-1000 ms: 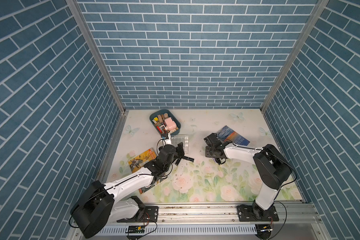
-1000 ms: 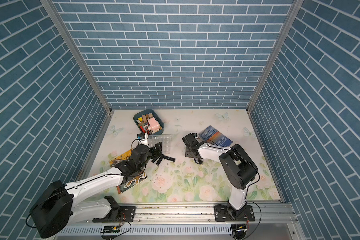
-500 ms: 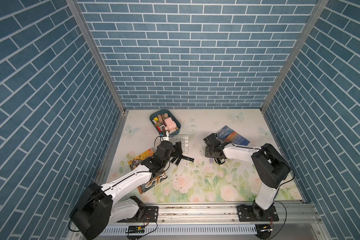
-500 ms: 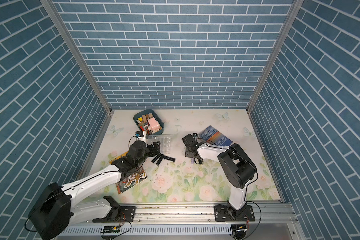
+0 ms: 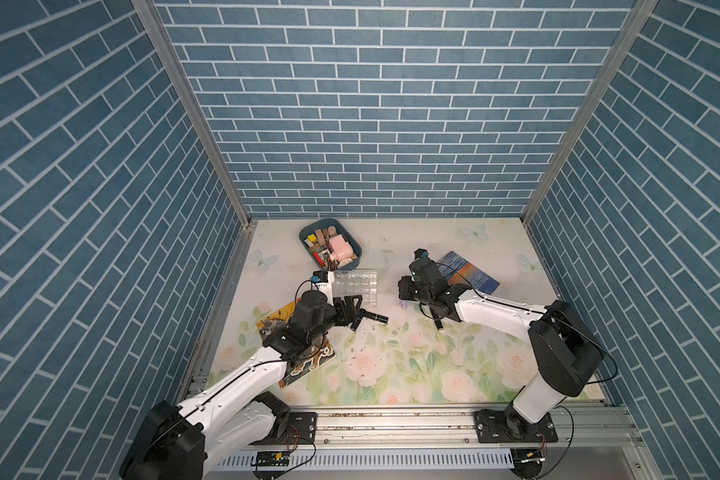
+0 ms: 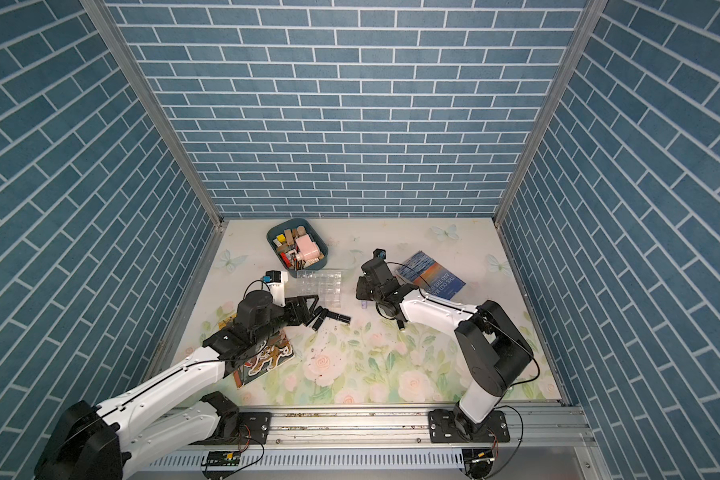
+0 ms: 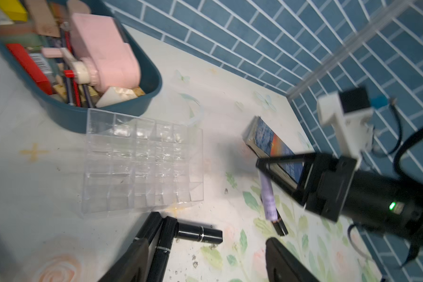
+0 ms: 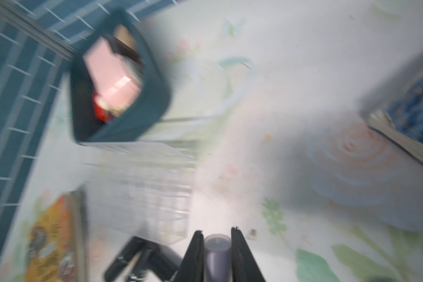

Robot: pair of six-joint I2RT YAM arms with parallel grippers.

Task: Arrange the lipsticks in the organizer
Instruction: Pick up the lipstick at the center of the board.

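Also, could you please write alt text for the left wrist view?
A clear organizer, its cells empty, lies on the floral table with black lipsticks beside it. The right gripper is shut on the lavender lipstick; a teal tray of cosmetics stands nearby.

Quick colour rundown from my end: the walls are slate-blue brick with white grout lines. The mat is cream with pink roses, green leaves and pale blue butterflies. The tray is dark teal, the box in it pastel pink, next to red, yellow and tan bits. The organizer is totally clear. The black lipsticks are glossy with a thin silver ring, and the lavender lipstick is pale purple. The blue book has an orange sunset stripe, and the orange book goes yellowish. My left claw and right claw are black, and the arms are white.
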